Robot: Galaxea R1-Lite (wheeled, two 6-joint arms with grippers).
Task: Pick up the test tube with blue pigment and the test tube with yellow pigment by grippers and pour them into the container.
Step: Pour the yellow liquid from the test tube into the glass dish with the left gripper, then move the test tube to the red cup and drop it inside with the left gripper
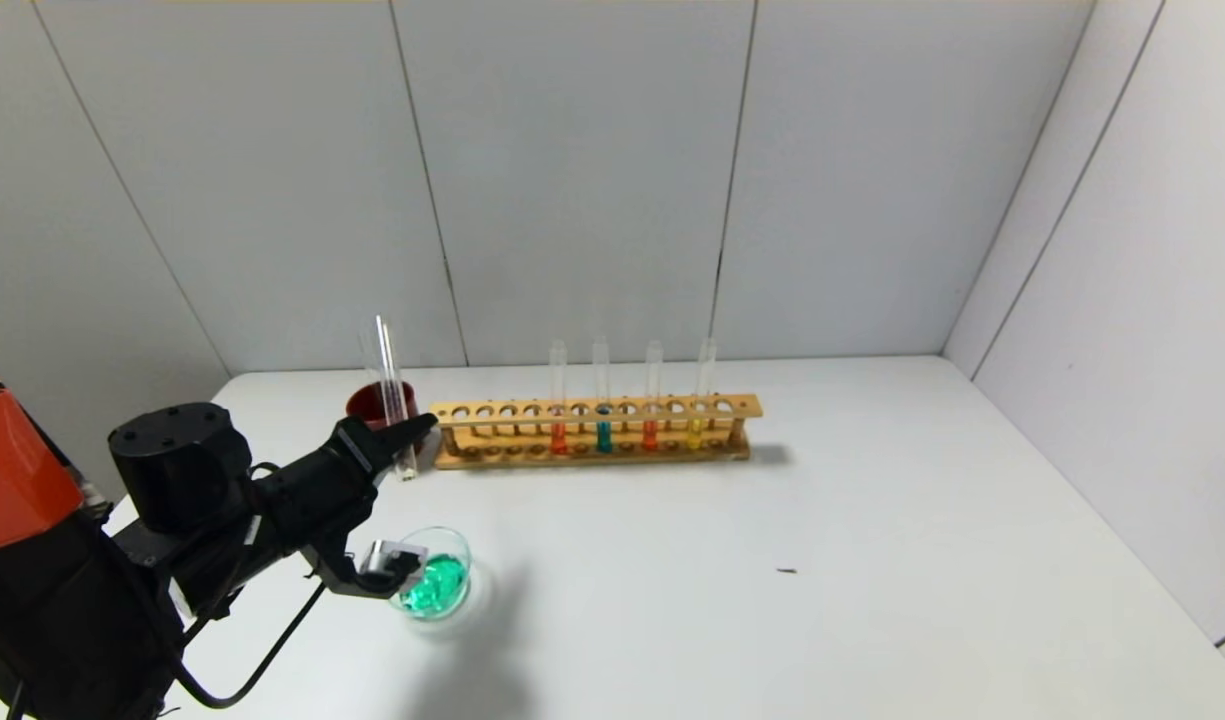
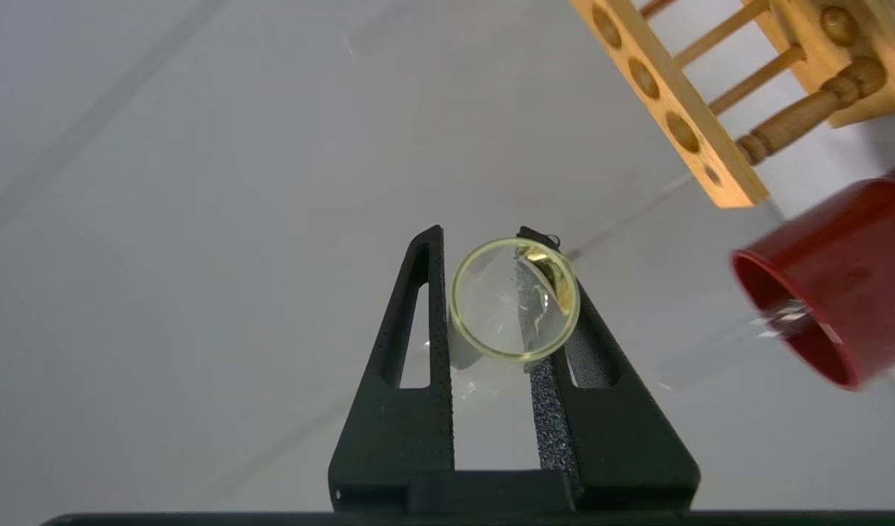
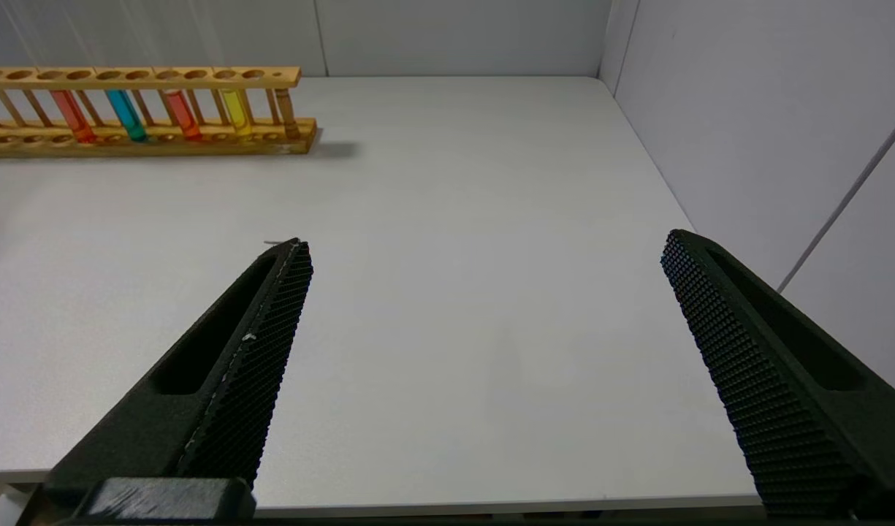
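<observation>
My left gripper [image 1: 412, 430] is shut on an empty clear test tube [image 1: 392, 400] and holds it upside down between the dark red cup [image 1: 372, 402] and the rack's left end. In the left wrist view the tube's rim [image 2: 462, 321], with a yellow trace, sits between my fingertips [image 2: 484, 241]. The test tube with blue pigment [image 1: 603, 436] and the test tube with yellow pigment [image 1: 695, 432] stand in the wooden rack [image 1: 732, 407]; both show in the right wrist view [image 3: 126, 113] [image 3: 235, 109]. The container [image 1: 437, 585] holds green liquid, in front of the left gripper. My right gripper [image 3: 484, 245] is open and empty.
Two orange-red tubes [image 1: 558, 438] [image 1: 650, 434] stand in the rack too. Another empty clear tube leans in the red cup [image 2: 827, 292]. A small dark speck [image 1: 787, 571] lies on the white table. Grey walls close off the back and right.
</observation>
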